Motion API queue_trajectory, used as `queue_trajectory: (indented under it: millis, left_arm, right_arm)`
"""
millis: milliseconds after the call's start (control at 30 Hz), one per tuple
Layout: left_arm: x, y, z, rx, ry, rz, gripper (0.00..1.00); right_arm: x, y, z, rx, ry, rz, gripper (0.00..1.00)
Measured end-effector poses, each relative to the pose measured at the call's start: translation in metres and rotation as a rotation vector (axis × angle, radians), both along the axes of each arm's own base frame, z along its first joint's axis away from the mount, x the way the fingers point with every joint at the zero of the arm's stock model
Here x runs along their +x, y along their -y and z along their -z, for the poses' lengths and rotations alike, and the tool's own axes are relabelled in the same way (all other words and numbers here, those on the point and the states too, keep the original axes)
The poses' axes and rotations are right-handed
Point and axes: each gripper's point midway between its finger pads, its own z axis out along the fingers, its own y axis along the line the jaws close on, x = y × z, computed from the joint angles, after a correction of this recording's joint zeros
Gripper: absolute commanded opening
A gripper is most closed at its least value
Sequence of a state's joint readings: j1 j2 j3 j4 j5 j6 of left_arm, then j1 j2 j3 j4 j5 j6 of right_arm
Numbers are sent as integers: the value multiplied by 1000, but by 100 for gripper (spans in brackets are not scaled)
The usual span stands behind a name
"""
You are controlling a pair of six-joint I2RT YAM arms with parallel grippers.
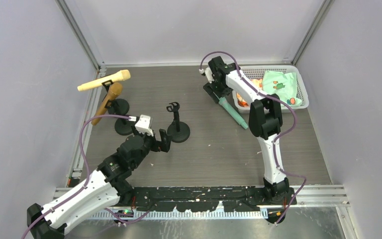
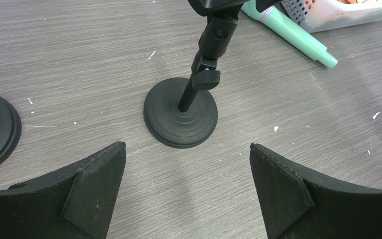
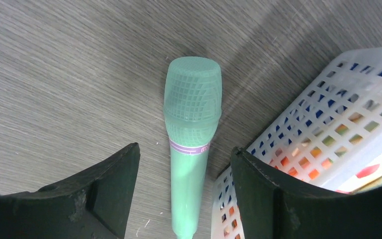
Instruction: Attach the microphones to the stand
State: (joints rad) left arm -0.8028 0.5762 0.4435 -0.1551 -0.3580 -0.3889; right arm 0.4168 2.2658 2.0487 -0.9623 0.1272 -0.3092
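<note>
Item: mint-green microphone point(image 3: 191, 124), lying flat on the table just beside the white basket point(image 3: 328, 119), right of centre in the top view.
Long axis: running up the right wrist frame, head at upper centre, handle passing down between the fingers.
Right gripper point(image 3: 184, 164): straddling the handle, jaws standing apart, gaps showing on both sides, nothing grasped.
Left gripper point(image 2: 189, 154): spread wide, facing the empty stand point(image 2: 181, 112), well apart from the microphone.
Markings: purple band carrying small lettering, too small to read.
</note>
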Motion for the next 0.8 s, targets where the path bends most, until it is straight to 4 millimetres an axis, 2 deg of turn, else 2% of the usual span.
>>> queue_trajectory:
  millis: [333, 567, 800]
  left_arm:
    - [-2, -2, 6, 19, -19, -1, 95]
    - [-4, -4, 11, 29, -39, -3, 94]
    - [-9, -8, 9, 15, -51, -9, 93]
  right_arm:
    - [-6, 16, 30, 21, -113, -4, 66]
    - [-18, 21, 44, 24, -170, 3, 53]
    - [-32, 16, 59, 80, -209, 71, 39]
